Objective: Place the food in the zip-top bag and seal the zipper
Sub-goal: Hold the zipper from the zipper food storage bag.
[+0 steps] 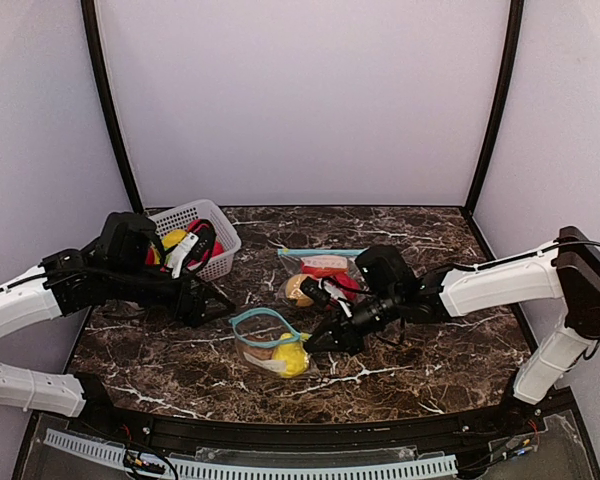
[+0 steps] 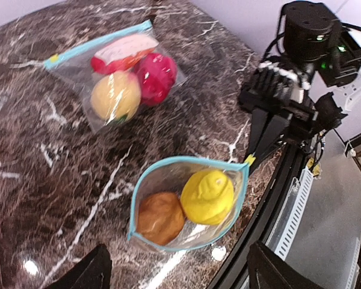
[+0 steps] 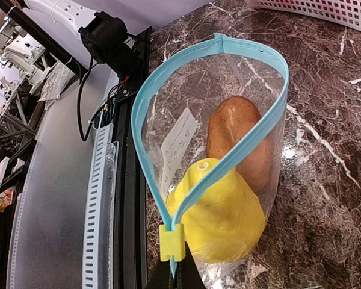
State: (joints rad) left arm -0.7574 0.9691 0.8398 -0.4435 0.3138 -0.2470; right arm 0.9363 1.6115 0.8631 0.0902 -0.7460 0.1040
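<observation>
Right gripper (image 3: 173, 276) is clamped on the corner of the zip-top bag (image 3: 186, 120), right at the yellow slider (image 3: 171, 242), bottom center of the right wrist view. Left gripper (image 2: 180, 272) hangs wide open nearby, holding nothing. Yellow food (image 3: 219, 217) and brown food (image 3: 234, 129) sit inside, mouth gaping. Likely snag: with the far end free, pulling the slider probably just drags the bag across the table (image 2: 60, 180). The yellow piece also looks tight against the track, so it could jam.

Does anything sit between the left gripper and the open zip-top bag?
Nothing visible does: only bare marble tabletop separates the open left gripper from the open zip-top bag. The right gripper pinches the bag's zipper end, off that path.
</observation>
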